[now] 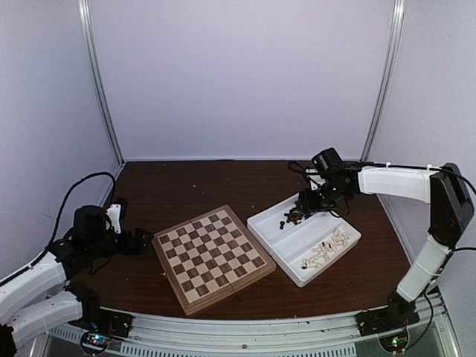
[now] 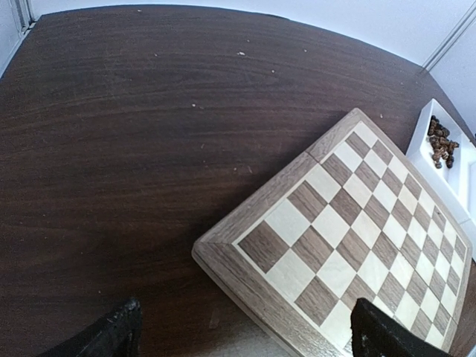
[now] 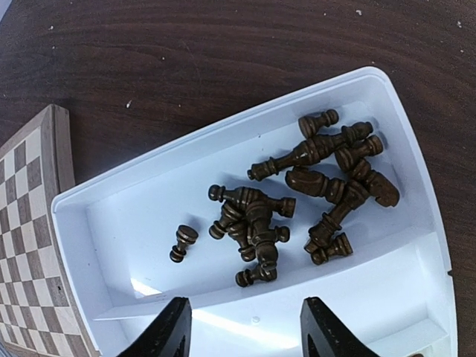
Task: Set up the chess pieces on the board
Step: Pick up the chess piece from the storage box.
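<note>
Nothing placed yet: checked wooden chessboard (image 1: 212, 256) bare, dark-brown turned chessmen (image 3: 297, 193) and cream chessmen (image 1: 325, 251) in white plastic tray (image 3: 97, 253); left gripper (image 2: 244, 316) and right gripper (image 3: 245, 316) jaws apart, empty.

The board (image 1: 212, 256) has tan and dark brown checks and a brown border. The chess pieces (image 3: 309, 181) are dark brown or cream. The tray (image 3: 126, 223) is white, the worktop (image 2: 149, 149) dark brown woodgrain.

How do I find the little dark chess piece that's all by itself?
Find the white tray right of the board. Its far half holds a heap of dark pieces. The lone piece sits on bare white floor between that heap and the board, touching nothing.
</note>
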Controlling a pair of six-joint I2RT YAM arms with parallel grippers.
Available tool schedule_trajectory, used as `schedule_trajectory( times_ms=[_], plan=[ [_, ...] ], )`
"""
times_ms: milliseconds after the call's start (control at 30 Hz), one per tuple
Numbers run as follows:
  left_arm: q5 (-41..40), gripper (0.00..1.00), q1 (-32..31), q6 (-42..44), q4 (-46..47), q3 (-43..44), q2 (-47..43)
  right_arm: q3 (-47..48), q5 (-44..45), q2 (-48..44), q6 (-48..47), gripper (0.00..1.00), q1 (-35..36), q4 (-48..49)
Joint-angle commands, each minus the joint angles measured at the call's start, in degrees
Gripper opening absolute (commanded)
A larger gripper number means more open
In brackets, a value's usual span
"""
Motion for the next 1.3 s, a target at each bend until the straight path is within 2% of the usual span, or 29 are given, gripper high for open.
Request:
schedule_trajectory(
  times_ms=[0, 167, 333, 500, 733, 1267],
  plan=[
    [0.9, 0.98, 0.1, 0.9, 3.2, -0.2, 0.2, 2.9, -1.2, 3.5, -0.4, 0.52, 0.3, -0.9],
    [0.9, 0.98, 0.1, 0.9, 3.1, -0.3, -0.1, 5.4, -0.9, 8.5, -0.8, 0.46, 0.3, -1.0],
    [0.9, 0.98, 0.2, 0.9, 3.0, -0.2, 0.2, 7.5, -0.5, 12.3, -1.7, 0.45, 0.3, -1.5],
    [0.6, 0.98, 0.1, 0.9, 3.0, 0.0, 0.6, 9.0, 0.0, 14.5, -2.1, 0.36, 0.3, -2.0],
    [0.6, 0.98, 0.1, 0.9, 3.0, 0.1, 1.0, 9.7, -0.1, 13.4, -2.0, 0.10, 0.3, -2.5],
    [4.2, 0.98, 0.1, 2.8, 4.3, 0.3, 0.9, 7.4, -3.6, 3.1, -6.6, 0.06, 0.3, -12.2]
  ],
)
